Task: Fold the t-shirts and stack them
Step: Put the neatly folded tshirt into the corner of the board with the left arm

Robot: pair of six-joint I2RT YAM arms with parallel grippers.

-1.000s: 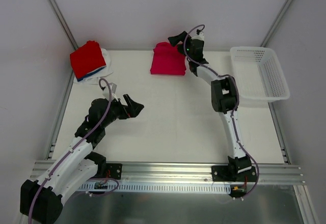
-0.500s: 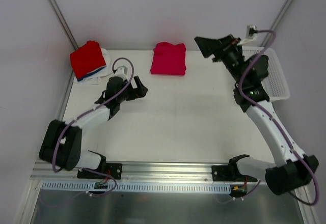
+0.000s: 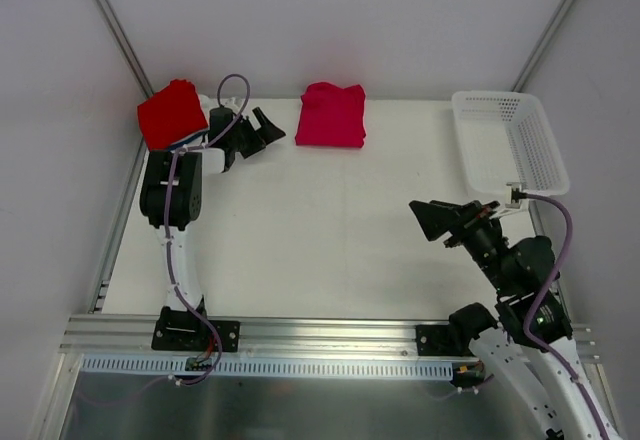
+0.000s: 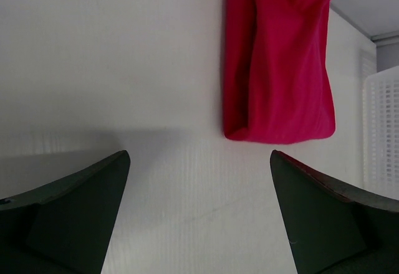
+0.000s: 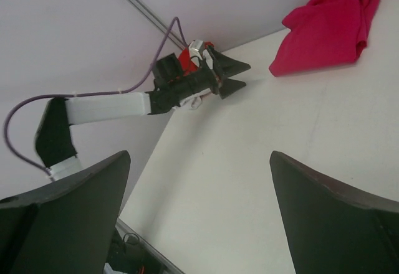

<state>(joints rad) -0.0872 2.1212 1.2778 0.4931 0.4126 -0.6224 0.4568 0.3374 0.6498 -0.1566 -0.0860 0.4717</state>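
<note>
A folded crimson-pink t-shirt [image 3: 332,115] lies at the back middle of the table; it also shows in the left wrist view [image 4: 277,62] and the right wrist view [image 5: 329,26]. A stack with a bright red t-shirt [image 3: 172,115] on top of blue and white ones sits at the back left. My left gripper [image 3: 268,127] is open and empty, between the stack and the crimson-pink shirt, pointing at the shirt and apart from it. My right gripper [image 3: 428,220] is open and empty, high at the right, far from the shirts.
A white plastic mesh basket [image 3: 510,145] stands at the back right, its edge visible in the left wrist view [image 4: 381,131]. The left arm [image 5: 118,103] shows in the right wrist view. Metal rails run along the table's edges.
My left gripper moved back toward the crimson-pink shirt beside the stack. My right gripper left the back of the table and drew back and up to the near right.
</note>
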